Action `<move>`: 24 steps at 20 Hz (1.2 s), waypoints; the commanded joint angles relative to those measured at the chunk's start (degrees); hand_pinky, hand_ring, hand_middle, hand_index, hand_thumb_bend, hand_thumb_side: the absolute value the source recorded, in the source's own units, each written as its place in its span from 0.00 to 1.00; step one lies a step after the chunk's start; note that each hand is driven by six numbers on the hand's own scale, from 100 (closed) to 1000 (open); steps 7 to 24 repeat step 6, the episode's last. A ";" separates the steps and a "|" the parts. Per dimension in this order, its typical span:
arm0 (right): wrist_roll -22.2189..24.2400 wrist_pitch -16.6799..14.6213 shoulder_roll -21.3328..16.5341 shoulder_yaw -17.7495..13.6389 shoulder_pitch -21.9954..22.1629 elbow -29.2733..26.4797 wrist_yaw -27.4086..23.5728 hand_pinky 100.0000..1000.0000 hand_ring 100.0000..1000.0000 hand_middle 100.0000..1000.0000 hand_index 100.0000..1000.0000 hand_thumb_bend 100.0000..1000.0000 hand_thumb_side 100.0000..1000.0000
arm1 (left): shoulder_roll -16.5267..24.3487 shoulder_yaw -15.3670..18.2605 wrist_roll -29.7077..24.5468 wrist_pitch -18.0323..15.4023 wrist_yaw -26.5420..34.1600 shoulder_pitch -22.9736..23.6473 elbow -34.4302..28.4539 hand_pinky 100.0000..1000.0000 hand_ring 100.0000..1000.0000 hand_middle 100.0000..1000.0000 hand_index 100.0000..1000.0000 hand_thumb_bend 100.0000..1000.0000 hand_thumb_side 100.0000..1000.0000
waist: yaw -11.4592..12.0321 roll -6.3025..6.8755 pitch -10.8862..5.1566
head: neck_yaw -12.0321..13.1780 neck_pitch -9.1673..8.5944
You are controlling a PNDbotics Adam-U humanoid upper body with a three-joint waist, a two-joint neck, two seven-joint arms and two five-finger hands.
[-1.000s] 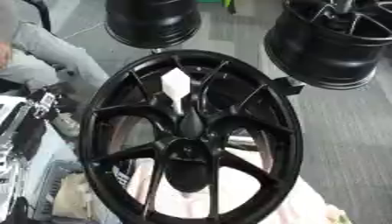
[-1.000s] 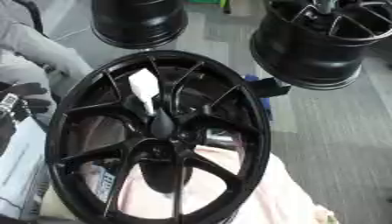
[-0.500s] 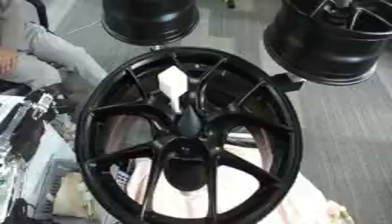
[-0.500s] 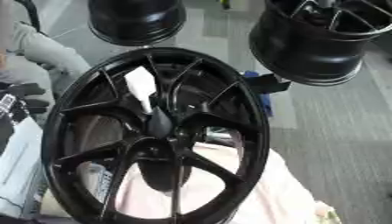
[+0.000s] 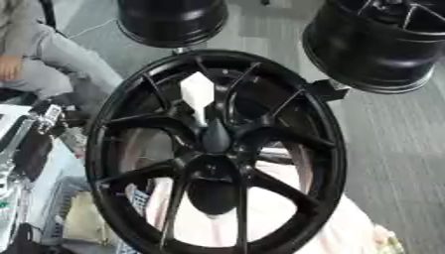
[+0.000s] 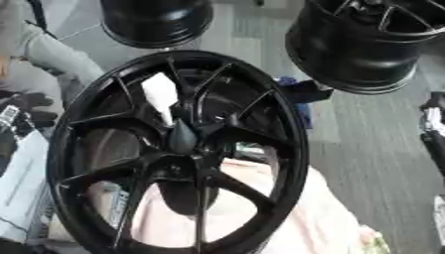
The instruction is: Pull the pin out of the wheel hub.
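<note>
Now: pin (image 5: pixel 199 95) white, seated upright in hub (image 5: pixel 215 140) | likely light, stiff; hold its wide head | one hand in view at right edge, state unknown

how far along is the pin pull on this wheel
The white pin stands in the black wheel hub, its broad top free above the spokes, so it is not out. One robot hand shows, only at the right edge, so nothing holds it. Left: grasp the pin's top and draw it out of the hub.

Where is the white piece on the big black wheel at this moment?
In the left eye view the white piece sits in the upper left of the wheel, between two spokes, just above the dark hub cone.
</note>
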 commanded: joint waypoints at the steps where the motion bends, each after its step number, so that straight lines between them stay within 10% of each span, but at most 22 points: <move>1: 1.77 -0.13 0.33 1.00 -0.92 -1.35 -1.04 0.70 0.65 0.69 0.82 0.00 0.43 | 0.39 -0.19 -0.22 -0.13 -0.04 -0.85 -0.80 0.75 0.69 0.71 0.80 0.01 0.76 | -0.02 0.18 -0.46 | 0.62 0.28; 24: 3.83 0.20 1.61 2.42 -1.41 -1.12 -1.07 0.71 0.65 0.69 0.82 0.00 0.45 | 0.36 -0.23 -0.31 -0.19 -0.03 -0.90 -0.72 0.75 0.69 0.72 0.80 0.01 0.76 | -0.06 0.24 -0.30 | 1.35 0.28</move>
